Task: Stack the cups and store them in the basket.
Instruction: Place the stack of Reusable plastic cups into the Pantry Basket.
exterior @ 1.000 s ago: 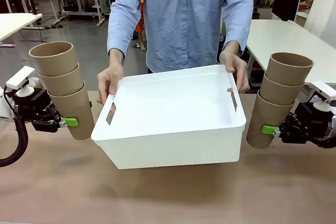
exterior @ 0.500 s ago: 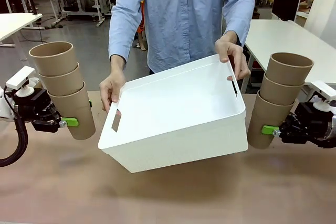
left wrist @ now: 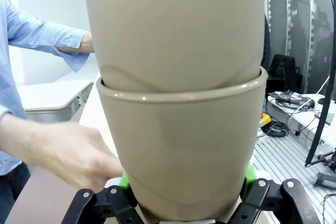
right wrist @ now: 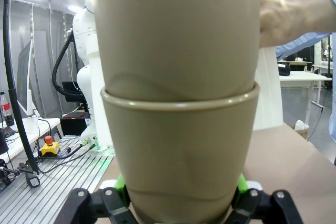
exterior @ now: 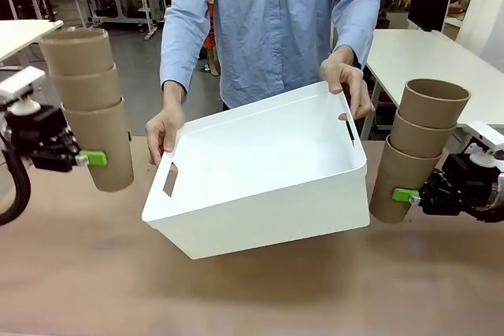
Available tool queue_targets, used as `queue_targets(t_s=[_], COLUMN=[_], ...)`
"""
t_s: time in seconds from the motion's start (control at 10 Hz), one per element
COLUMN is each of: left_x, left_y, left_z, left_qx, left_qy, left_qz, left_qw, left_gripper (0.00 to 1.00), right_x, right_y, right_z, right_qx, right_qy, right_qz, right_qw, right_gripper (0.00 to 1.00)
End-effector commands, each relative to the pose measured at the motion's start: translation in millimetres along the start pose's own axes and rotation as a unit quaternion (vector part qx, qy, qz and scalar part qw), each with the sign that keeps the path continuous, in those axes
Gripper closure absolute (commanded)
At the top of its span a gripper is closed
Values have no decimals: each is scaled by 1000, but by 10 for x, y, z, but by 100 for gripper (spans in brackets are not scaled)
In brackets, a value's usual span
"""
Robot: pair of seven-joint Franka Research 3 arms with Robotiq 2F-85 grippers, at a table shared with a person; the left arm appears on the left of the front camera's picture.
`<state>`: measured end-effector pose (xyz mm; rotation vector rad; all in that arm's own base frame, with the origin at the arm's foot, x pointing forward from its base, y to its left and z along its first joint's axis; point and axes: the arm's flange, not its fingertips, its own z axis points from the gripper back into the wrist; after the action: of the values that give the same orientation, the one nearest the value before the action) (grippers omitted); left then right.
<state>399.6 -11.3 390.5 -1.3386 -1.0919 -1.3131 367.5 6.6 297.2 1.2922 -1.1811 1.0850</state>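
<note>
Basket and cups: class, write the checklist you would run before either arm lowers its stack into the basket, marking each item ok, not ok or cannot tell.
1. Left end effector shut on the bottom cup of the left stack: ok.
2. Right end effector shut on the bottom cup of the right stack: ok.
3. Cups nested snugly in each stack: ok.
4. Basket resting level on the table: not ok; the person's hands hold it tilted.
5. A stack above the basket's opening: not ok; both hang beside it.
6. Hands away from the drop zone: not ok; they grip the rim at both ends.
</note>
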Motion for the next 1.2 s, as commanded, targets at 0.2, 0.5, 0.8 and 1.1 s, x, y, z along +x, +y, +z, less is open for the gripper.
queue_targets(t_s=[0.2, 0.5, 0.8, 1.1], left_x=[904, 1256, 1260, 1020], left_y=[-233, -250, -68, 149], left_z=[-338, -1068, -1877, -2507], left_qx=[-12, -12, -3, 18], left_qy=[89, 187, 284, 365], left_qz=[38, 52, 50, 32], left_qw=[995, 981, 958, 930], left_gripper=[16, 16, 16, 16], right_x=[43, 43, 43, 43], right_y=[3, 3, 3, 3], right_z=[-4, -4, -4, -4], right_qx=[1, 1, 1, 1], right_qy=[-1, -1, -1, -1], right_qz=[3, 3, 3, 3], right_qw=[1000, 1000, 1000, 1000], right_gripper=[16, 16, 16, 16])
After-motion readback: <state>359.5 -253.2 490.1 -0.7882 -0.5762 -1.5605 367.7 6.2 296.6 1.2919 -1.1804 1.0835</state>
